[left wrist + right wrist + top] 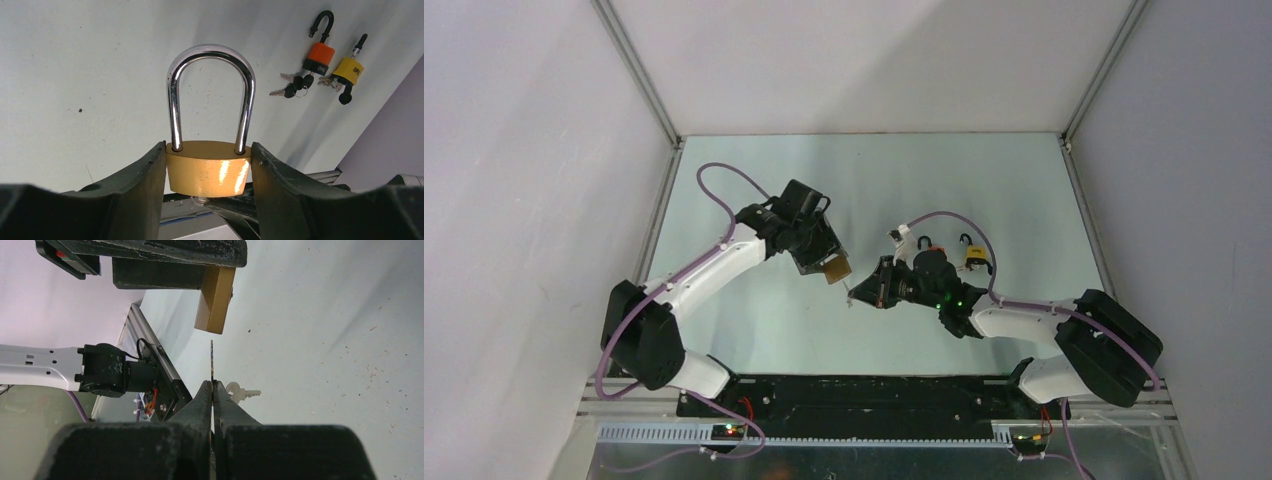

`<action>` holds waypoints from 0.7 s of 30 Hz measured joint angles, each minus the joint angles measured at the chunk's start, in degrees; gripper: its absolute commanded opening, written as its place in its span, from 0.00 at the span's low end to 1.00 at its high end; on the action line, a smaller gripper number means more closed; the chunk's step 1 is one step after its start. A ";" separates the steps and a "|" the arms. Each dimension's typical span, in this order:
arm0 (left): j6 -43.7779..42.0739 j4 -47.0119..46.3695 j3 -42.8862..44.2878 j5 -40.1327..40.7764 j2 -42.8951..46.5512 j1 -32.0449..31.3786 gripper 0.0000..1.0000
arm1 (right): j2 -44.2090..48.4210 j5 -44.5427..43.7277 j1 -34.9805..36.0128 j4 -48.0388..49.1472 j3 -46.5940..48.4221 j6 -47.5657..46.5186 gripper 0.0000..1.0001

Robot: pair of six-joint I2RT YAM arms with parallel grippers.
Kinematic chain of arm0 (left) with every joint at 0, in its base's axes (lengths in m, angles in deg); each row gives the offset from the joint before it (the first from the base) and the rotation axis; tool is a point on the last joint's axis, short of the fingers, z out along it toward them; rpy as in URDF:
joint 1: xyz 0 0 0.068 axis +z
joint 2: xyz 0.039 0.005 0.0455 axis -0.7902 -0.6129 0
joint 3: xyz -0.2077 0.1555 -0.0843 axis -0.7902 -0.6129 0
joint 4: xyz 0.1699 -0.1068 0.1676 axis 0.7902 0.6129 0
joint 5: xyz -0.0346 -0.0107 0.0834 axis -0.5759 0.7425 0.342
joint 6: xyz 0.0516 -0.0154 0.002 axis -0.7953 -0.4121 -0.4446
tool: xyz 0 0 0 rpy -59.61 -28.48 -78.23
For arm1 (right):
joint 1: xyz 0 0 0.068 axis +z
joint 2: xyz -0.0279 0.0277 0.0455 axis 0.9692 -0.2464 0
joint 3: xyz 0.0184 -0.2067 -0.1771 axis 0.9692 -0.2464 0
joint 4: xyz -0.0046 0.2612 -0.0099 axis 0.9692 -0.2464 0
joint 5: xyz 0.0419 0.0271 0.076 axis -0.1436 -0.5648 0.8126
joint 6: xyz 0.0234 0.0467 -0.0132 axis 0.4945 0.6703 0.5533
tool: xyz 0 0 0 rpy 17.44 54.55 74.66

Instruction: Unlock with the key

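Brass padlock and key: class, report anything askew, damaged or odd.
Nothing stands out. The padlock sits squarely in the left end effector, shackle closed; the right end effector pinches the key, not yet inserted.

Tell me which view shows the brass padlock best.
Left wrist: the brass padlock is close, shackle and body both clear. Top external shows a tiny tan block; right wrist, only its body edge-on.

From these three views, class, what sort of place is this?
Likely a robotics lab test cell: left arm and right arm bolted to a table, white walls on a metal frame, brass padlock and orange padlock.
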 measured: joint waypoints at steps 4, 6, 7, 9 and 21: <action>0.20 0.00 0.00 -0.02 0.02 0.00 0.00 | -0.52 0.55 0.00 0.63 0.00 0.02 0.00; 0.37 0.00 0.00 -0.04 0.02 0.00 0.00 | -0.76 0.90 -0.04 0.83 0.00 0.17 0.00; 0.39 0.00 0.00 -0.04 0.02 0.00 0.00 | -0.79 1.03 -0.07 0.92 0.00 0.28 0.00; 0.39 0.00 0.00 -0.02 0.02 0.00 0.00 | -0.79 1.31 -0.13 1.29 0.00 0.46 0.00; 0.37 0.00 0.00 0.02 0.11 0.04 0.00 | -1.60 2.40 -0.87 3.02 0.00 1.05 0.00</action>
